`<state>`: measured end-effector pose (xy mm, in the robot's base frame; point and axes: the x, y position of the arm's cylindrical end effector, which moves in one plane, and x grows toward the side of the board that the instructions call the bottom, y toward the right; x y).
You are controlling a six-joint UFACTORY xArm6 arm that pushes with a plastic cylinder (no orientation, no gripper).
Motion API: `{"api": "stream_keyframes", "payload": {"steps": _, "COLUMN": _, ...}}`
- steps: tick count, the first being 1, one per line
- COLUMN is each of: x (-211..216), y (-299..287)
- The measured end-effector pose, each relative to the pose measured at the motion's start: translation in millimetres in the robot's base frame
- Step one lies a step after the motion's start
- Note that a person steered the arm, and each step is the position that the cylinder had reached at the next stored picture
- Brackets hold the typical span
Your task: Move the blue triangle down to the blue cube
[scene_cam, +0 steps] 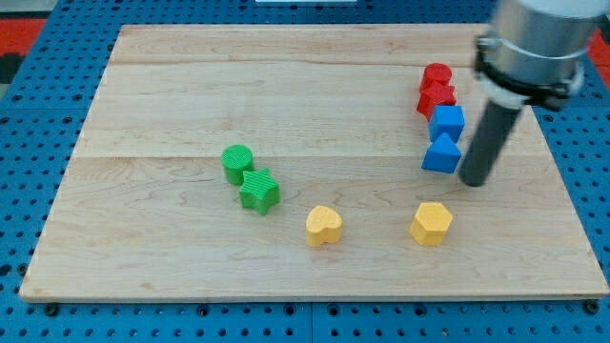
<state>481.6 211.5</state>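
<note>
The blue triangle (441, 154) lies at the view's right, directly below the blue cube (446, 122) and touching it or nearly so. My tip (474, 181) rests on the board just right of and slightly below the blue triangle, with a small gap between them. The rod rises from there to the arm at the view's top right.
A red cylinder (437, 75) and a red star (437, 98) stand in a column above the blue cube. A yellow hexagon (431, 223) lies below the triangle and a yellow heart (323, 226) left of it. A green cylinder (236, 162) and a green star (259, 191) sit left of centre.
</note>
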Motion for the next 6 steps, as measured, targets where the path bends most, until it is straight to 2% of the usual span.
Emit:
{"api": "stream_keyframes", "payload": {"steps": 1, "x": -2, "y": 25}}
{"api": "stream_keyframes", "payload": {"steps": 2, "x": 31, "y": 29}}
{"api": "stream_keyframes", "payload": {"steps": 4, "x": 3, "y": -44}}
{"api": "stream_keyframes", "payload": {"steps": 6, "x": -10, "y": -28}}
